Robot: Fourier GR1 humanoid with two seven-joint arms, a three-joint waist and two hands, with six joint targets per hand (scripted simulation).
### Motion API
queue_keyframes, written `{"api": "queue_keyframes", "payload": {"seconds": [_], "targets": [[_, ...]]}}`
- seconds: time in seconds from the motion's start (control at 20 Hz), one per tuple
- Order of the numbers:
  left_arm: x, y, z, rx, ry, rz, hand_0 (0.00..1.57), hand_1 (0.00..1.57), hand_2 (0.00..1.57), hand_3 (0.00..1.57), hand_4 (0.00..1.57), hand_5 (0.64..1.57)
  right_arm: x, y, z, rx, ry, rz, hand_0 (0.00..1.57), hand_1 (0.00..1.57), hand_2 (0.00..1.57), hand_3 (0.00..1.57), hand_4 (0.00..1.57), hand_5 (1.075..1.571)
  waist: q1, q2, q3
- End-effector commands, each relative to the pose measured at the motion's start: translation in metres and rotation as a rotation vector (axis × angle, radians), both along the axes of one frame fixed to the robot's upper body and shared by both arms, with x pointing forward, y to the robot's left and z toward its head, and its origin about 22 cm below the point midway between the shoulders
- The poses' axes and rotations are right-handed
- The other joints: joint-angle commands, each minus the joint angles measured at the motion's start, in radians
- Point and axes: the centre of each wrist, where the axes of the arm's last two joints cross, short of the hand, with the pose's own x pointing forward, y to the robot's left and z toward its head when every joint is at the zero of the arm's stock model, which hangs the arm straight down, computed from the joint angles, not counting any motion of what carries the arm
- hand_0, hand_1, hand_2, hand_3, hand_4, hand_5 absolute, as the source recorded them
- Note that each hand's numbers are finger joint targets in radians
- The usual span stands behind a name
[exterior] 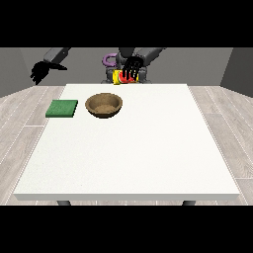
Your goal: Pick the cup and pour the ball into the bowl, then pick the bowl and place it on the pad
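A brown wooden bowl (104,105) sits on the white table (148,148) towards its far left part. A flat green pad (62,108) lies to the bowl's left, near the table's left edge. The hand at the view's right (132,66) hovers above the table's far edge, behind and to the right of the bowl, its fingers curled round a red and yellow cup (122,77) that lies tilted on its side in the air. No ball shows. The hand at the view's left (40,71) hangs in the air beyond the table's far left corner, away from everything.
A purple curved part (107,60) shows at the robot's body behind the cup. Grey walls and a wooden floor surround the table.
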Motion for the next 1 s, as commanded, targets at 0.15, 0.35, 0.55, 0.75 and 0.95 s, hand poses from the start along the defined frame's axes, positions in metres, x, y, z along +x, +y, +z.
{"api": "queue_keyframes", "payload": {"seconds": [0.15, 0.35, 0.55, 0.75, 0.95], "targets": [[-0.013, -0.025, 0.004, 0.185, -0.094, -0.014, 0.37, 0.37, 1.57, 1.57, 0.90, 1.570, 0.040, 0.043, 0.010, -0.008, -0.020, 0.031, 0.00, 0.00, 0.00, 0.27, 0.00, 1.527, -0.020, 0.015, -0.0003], [-0.017, -0.029, 0.002, 0.272, -0.125, -0.042, 0.29, 0.29, 1.57, 1.57, 0.90, 1.562, 0.048, 0.041, 0.022, 0.003, -0.053, 0.055, 0.00, 0.00, 0.00, 0.26, 0.00, 1.527, -0.039, 0.066, -0.0002], [-0.029, -0.036, -0.010, 0.426, -0.086, -0.086, 0.05, 0.05, 1.57, 1.57, 1.09, 1.495, 0.050, 0.056, 0.013, 0.012, -0.066, 0.103, 0.00, 0.00, 0.00, 0.28, 0.00, 1.523, -0.075, 0.058, 0.0000], [-0.017, -0.039, 0.003, 0.538, -0.085, -0.094, 0.00, 0.00, 1.57, 1.57, 1.25, 1.395, 0.048, 0.055, 0.011, 0.017, -0.013, 0.097, 0.00, 0.00, 0.00, 0.16, 0.00, 1.516, -0.083, 0.016, -0.0004], [-0.015, -0.063, 0.037, 0.712, -0.238, -0.143, 0.77, 0.77, 1.57, 1.57, 1.20, 1.416, 0.053, 0.048, 0.016, 0.025, -0.047, 0.040, 0.00, 0.00, 0.00, 0.24, 0.00, 1.521, -0.028, 0.059, 0.0006]]}}
